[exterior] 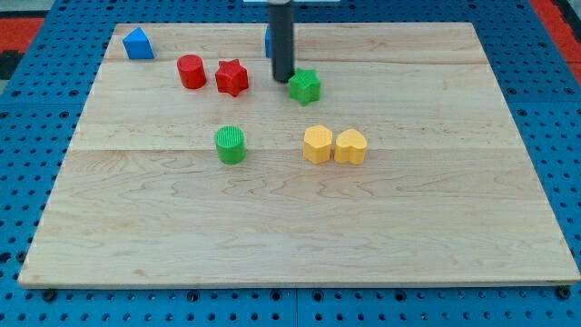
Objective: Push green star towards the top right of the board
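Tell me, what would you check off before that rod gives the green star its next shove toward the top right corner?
1. My tip sits at the green star, on its left: ok.
2. Whether the tip actually touches the star: cannot tell.
3. Tip is left of the star rather than lower-left, so a push goes mostly rightward: not ok for an upward diagonal.
4. Path toward the board top right holds no blocks: ok.
5. Red star stands apart on the tip's other side: ok.
6. Blue block behind the rod, mostly hidden: cannot tell its shape.
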Controlling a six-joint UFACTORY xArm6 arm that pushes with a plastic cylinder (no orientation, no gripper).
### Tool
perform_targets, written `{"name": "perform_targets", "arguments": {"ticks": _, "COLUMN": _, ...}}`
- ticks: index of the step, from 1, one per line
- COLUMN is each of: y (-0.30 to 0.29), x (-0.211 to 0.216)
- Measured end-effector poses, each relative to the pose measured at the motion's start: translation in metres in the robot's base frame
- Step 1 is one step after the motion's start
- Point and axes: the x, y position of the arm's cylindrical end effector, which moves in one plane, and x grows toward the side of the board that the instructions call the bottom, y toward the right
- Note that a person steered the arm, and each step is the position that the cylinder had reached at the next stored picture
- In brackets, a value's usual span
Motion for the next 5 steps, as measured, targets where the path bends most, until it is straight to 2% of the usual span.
{"name": "perform_targets", "arguments": {"ticks": 1, "y": -0.019, "x": 0.026}}
{"name": "perform_targets", "arguments": {"ticks": 2, "y": -0.066, "x": 0.045}}
{"name": "perform_targets", "arguments": {"ticks": 3, "y": -0.005, "x": 0.074}}
{"name": "perform_targets", "arguments": {"ticks": 4, "y": 0.072, "x": 0.059}}
{"name": "perform_targets", "arguments": {"ticks": 5, "y": 0.090, "x": -0.002}}
